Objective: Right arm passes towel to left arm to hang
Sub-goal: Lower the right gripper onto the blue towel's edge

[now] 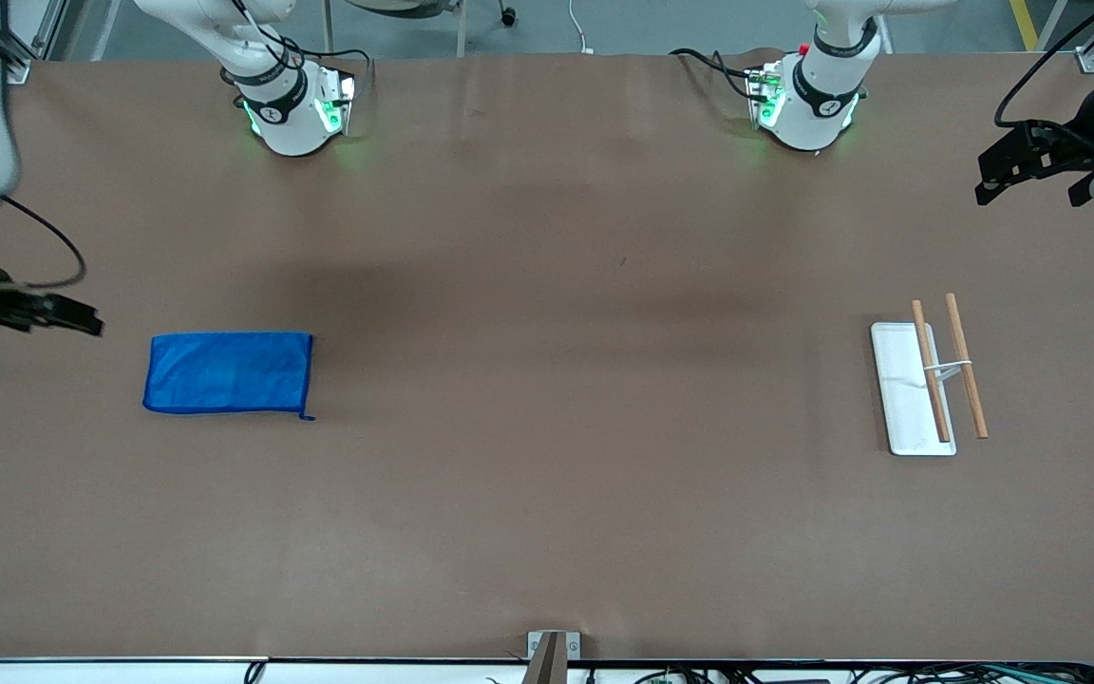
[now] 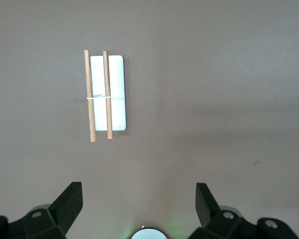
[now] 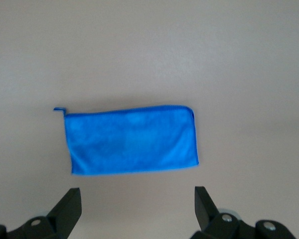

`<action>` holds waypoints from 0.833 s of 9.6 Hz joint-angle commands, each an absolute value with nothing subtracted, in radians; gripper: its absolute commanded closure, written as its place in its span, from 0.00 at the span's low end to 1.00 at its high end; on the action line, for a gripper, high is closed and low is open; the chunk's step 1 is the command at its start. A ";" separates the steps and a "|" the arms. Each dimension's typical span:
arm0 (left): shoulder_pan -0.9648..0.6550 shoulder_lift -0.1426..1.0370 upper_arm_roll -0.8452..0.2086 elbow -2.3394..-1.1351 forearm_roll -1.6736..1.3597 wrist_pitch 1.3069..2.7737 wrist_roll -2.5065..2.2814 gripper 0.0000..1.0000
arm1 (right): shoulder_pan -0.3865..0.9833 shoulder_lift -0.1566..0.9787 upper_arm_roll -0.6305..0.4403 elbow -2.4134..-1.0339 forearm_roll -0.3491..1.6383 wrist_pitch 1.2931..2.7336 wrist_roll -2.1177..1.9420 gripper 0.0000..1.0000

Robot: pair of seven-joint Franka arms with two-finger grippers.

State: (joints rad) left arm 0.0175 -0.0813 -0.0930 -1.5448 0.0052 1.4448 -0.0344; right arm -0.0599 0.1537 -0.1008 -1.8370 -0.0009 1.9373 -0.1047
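The towel (image 1: 229, 372) (image 3: 132, 141) is a bright blue cloth lying flat on the brown table toward the right arm's end, with a small loop (image 1: 307, 416) at one corner. My right gripper (image 1: 82, 318) (image 3: 137, 191) hangs open and empty above the table's end, beside the towel and apart from it. My left gripper (image 1: 1029, 195) (image 2: 138, 191) hangs open and empty above the left arm's end of the table. The bases of the right arm (image 1: 291, 109) and the left arm (image 1: 808, 104) stand at the back edge.
A small rack stands toward the left arm's end: a white base plate (image 1: 903, 408) (image 2: 117, 99) carrying two wooden rods (image 1: 967, 366) (image 2: 89, 94) joined by a thin white crosspiece. A metal bracket (image 1: 552, 651) sits at the table's front edge.
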 commanded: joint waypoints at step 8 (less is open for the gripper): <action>0.017 -0.057 -0.100 -1.546 0.008 1.428 -0.034 0.00 | -0.040 0.391 -0.103 -2.227 -0.012 2.652 -0.123 0.00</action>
State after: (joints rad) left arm 0.0158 -0.0768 -0.0960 -1.5440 0.0052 1.4447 -0.0344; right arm -0.0409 0.3906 -0.1025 -2.2106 -0.0026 2.6321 -0.1154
